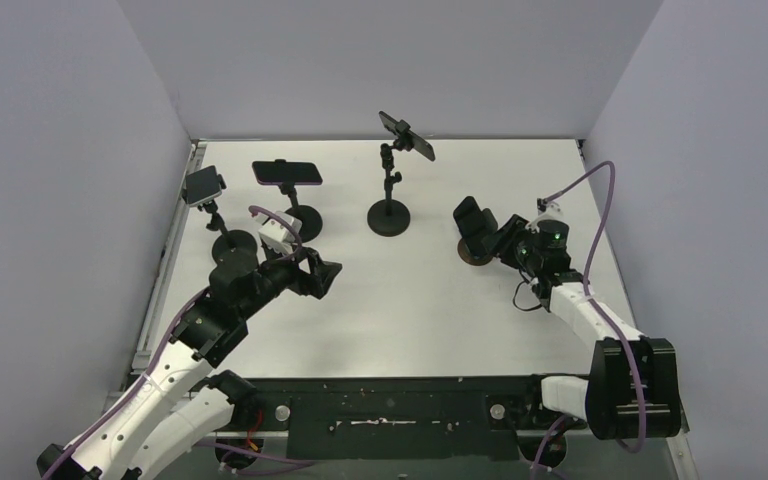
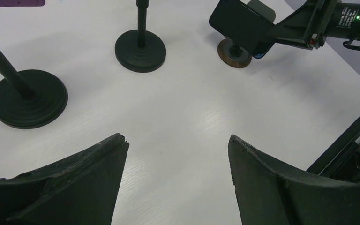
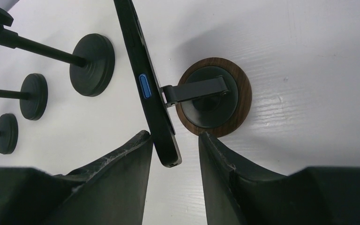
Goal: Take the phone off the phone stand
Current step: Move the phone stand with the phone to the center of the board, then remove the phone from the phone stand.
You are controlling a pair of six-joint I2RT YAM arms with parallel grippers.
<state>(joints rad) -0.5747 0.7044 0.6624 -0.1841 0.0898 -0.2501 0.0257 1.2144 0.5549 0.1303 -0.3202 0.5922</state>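
Phone (image 3: 145,84) removal stands at the grasp step. My right gripper (image 3: 173,138) straddles the phone's lower end with one finger on each side and the jaws partly open. The finger on the side away from the stand is almost against the phone. A strip of table (image 1: 410,310) shows between the other finger and the stand side, so I judge nothing is clamped yet. The phone is on the right of the table, edge-on to my wrist camera and held by the short arm of its phone stand (image 3: 240,101), the one with the round wooden base. My left gripper (image 2: 178,140) hangs wide open above the table to the left, well apart from the phone and holding nothing. Next I must pinch both faces squarely, then draw the phone off the arm. The base may tip or come along with it.
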